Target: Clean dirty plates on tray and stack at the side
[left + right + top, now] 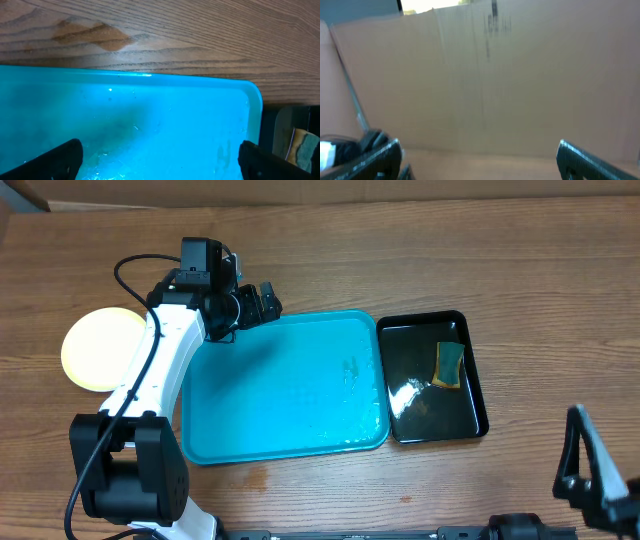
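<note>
- Pale yellow-green plate (95,345) lies flat on the wooden tabletop (450,250), just off the left short side of the tray, partly hidden under the left arm's white link. Whether other plates sit beneath it cannot be told.
- It looks clean from above: a round, shallow disc with no smears showing and no long axis to line up with.
- Turquoise tray (280,390) holds no plates. Its wet-looking floor is bare, and its long side runs left to right.
- Left pincer (264,300) hovers over the tray's far left corner, released and holding nothing. In the wrist view its fingers (55,160) are spread wide.
- From that pincer the plate lies to the left and a little nearer the robot. The left arm is much the closer one.
- Right pincer (480,157) is released and empty, raised well apart at the near right, facing a cardboard wall.
- Black tray (410,340) touches the turquoise one's right side and holds a sponge (450,365).
</note>
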`<state>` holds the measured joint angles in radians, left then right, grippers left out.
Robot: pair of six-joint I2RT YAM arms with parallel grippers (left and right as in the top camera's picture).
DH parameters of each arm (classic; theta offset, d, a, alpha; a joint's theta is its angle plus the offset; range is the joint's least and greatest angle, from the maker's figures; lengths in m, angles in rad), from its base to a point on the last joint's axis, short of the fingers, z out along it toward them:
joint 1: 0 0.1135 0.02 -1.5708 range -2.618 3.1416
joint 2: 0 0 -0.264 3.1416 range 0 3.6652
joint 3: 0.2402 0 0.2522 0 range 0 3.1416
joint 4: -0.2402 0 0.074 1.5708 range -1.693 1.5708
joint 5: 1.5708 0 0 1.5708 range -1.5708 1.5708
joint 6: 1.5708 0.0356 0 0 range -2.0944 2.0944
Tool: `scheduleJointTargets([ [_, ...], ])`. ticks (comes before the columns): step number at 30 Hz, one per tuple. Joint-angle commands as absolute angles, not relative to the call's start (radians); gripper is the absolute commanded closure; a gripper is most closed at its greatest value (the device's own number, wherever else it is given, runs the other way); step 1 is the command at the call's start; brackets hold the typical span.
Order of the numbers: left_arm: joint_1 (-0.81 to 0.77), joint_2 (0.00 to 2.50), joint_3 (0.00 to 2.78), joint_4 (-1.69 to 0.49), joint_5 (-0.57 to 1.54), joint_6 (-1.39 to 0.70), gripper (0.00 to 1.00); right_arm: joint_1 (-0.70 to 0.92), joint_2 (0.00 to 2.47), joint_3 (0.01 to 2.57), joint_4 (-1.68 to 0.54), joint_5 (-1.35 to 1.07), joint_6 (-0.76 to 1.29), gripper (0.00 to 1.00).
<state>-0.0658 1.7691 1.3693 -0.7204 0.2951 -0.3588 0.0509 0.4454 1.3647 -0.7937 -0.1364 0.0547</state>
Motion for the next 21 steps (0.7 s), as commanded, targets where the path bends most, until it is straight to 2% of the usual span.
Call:
scheduleJointTargets([
  [1,-0.068,1.759,1.367,-0.721,0.287,-0.336,0.00,0.012,0.337,1.174,-0.682,-0.125,-0.001,0.00],
  [12,-0.068,1.759,1.367,-0.721,0.287,-0.336,0.00,0.004,0.026,0.543,-0.098,-0.229,0.003,0.00],
  [21,-0.068,1.759,1.367,-0.721,0.287,-0.336,0.00,0.006,0.003,0.224,0.201,-0.271,0.031,0.00],
])
